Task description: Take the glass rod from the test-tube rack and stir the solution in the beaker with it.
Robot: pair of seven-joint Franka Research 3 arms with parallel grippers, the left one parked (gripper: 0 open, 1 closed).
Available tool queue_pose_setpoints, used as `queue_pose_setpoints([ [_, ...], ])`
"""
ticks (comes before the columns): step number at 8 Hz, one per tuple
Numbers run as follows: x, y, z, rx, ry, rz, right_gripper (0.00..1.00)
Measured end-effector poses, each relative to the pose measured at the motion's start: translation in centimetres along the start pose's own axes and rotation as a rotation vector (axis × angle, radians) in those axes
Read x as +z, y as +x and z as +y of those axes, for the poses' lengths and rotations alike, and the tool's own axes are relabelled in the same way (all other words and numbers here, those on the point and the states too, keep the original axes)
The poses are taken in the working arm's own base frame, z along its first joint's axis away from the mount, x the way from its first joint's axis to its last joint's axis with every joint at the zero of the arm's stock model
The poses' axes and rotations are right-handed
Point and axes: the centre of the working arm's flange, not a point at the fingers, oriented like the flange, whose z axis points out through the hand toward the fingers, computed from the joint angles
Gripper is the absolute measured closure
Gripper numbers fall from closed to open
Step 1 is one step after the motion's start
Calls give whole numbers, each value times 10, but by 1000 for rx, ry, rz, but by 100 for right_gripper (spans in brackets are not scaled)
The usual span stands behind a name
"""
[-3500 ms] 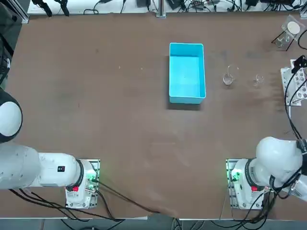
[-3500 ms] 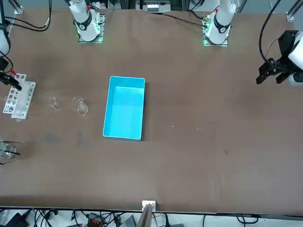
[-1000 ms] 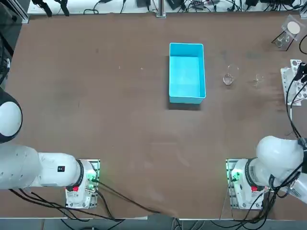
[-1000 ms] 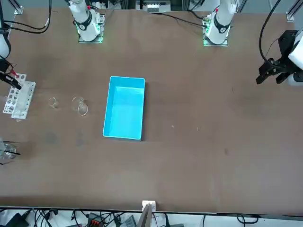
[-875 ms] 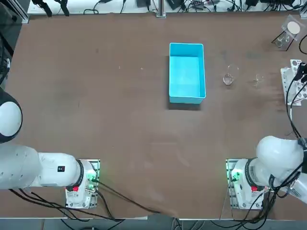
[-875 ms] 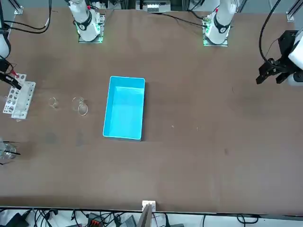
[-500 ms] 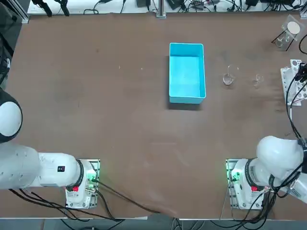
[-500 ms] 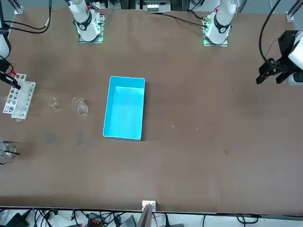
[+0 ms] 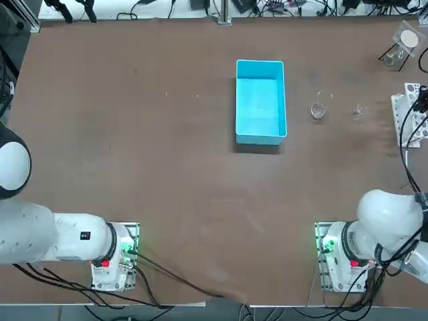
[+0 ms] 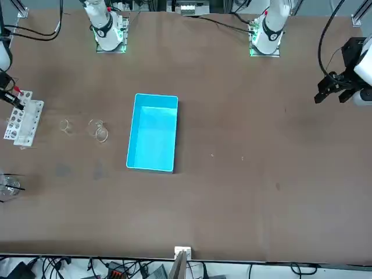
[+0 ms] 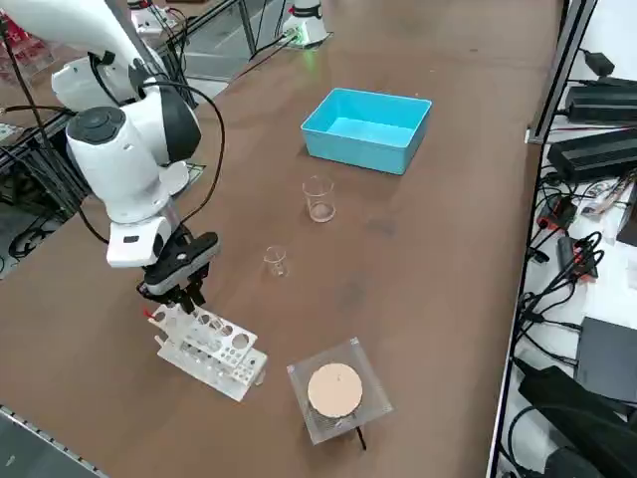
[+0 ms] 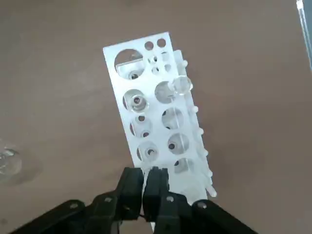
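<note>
I have the right gripper (image 12: 144, 183) over the near end of the test-tube rack (image 12: 156, 112), fingers pressed together, perhaps on the glass rod though I can't make it out, while the beaker (image 11: 318, 199) stands well apart.

A broad brown tabletop (image 9: 167, 167) fills nearly every view, matte and faintly scuffed. Black cables (image 10: 116, 270) and power bricks (image 11: 597, 154) crowd its edges at 12 o'clock in the top view and 3 o'clock in the right side view. A metal frame (image 11: 214, 35) stands beyond it.
</note>
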Motion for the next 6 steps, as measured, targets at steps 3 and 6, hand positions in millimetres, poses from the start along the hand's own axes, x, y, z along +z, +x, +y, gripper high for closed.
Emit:
queue_pose_setpoints([
  [3,-44,2,5,6,-11,6,94],
  [6,-138,7,12,19,-21,-21,94],
])
